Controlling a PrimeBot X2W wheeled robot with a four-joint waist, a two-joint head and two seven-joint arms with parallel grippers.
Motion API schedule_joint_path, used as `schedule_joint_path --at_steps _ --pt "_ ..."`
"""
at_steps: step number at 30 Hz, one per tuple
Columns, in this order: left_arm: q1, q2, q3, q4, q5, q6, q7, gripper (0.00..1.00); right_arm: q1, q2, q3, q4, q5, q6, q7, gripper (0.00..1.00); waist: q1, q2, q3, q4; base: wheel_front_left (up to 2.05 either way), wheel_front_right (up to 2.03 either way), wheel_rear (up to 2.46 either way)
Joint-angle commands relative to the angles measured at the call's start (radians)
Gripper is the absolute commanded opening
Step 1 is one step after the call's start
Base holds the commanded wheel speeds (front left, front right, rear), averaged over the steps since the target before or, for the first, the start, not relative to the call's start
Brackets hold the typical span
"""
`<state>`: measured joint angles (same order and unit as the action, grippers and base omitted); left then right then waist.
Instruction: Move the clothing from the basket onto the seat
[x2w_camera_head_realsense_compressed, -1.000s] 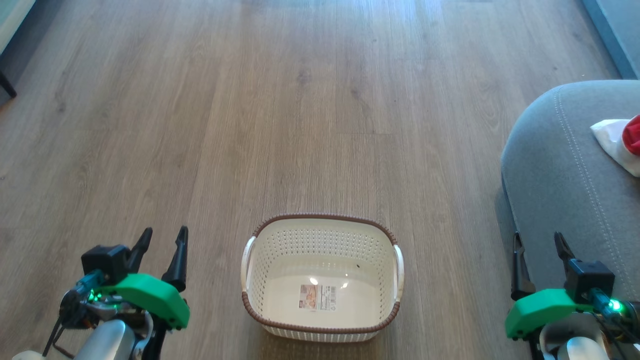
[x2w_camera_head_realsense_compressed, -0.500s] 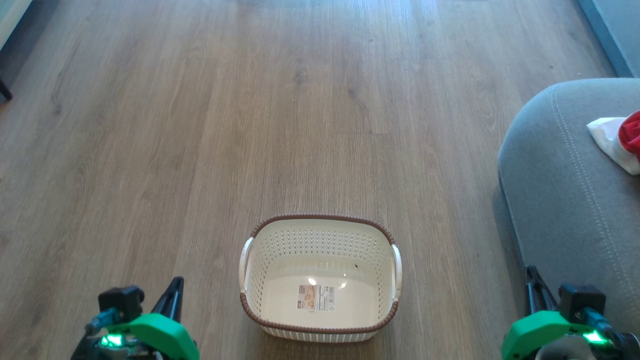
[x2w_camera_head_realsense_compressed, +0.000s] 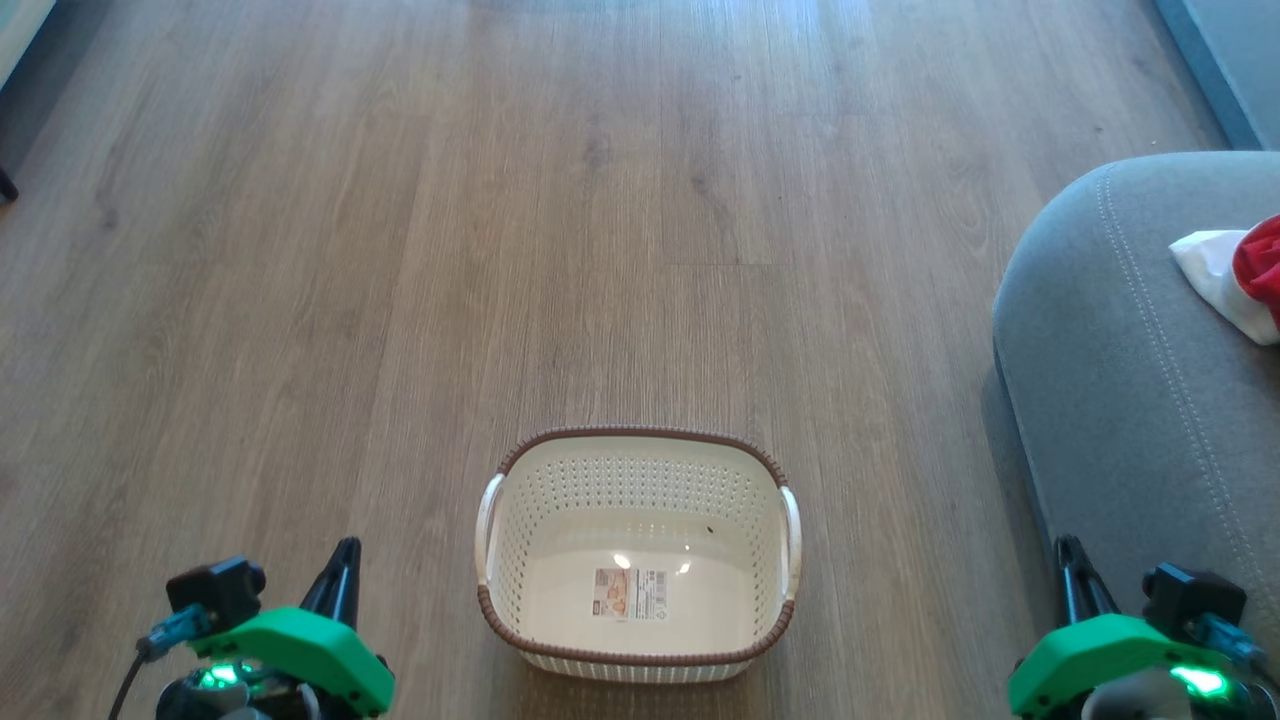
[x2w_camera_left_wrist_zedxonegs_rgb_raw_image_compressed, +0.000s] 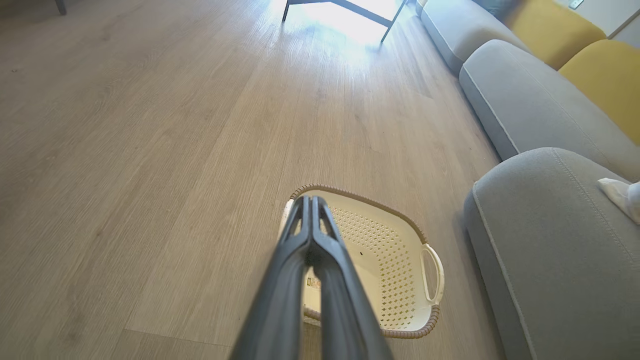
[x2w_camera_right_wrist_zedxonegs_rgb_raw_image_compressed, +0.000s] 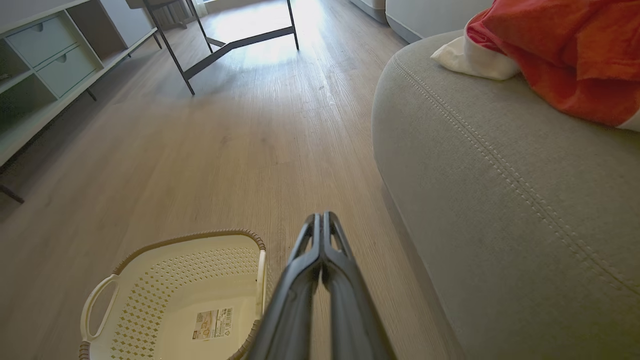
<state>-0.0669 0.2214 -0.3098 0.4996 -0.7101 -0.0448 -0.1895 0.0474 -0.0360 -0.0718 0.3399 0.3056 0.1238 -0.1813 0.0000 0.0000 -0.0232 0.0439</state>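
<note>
Apparently we are finished: the basket (x2w_camera_head_realsense_compressed: 640, 433) at lower centre sits empty, the clothing (x2w_camera_head_realsense_compressed: 1225, 280) lies on the seat (x2w_camera_head_realsense_compressed: 1120, 400) at right, and our left gripper (x2w_camera_head_realsense_compressed: 345, 550) and right gripper (x2w_camera_head_realsense_compressed: 1068, 552), pinched closed, hold nothing.

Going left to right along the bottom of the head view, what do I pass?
left hand → basket → right hand
</note>
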Motion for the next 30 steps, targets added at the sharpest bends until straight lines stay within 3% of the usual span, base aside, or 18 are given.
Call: schedule_joint_path --at_steps 1,30 --pt "-0.054 0.004 0.029 -0.038 -0.024 -0.007 0.006 0.0 -0.045 -0.005 -0.005 -0.037 0.035 0.001 0.006 0.0 0.0 0.0 0.0 -0.001 0.0 0.0 0.0" --pt "-0.05 -0.043 0.136 -0.096 -0.262 -0.028 0.086 0.0 -0.075 -0.007 -0.015 -0.053 0.38 0.003 0.084 0.0 0.0 0.0 0.007 -0.012 0.0 0.0 0.0"
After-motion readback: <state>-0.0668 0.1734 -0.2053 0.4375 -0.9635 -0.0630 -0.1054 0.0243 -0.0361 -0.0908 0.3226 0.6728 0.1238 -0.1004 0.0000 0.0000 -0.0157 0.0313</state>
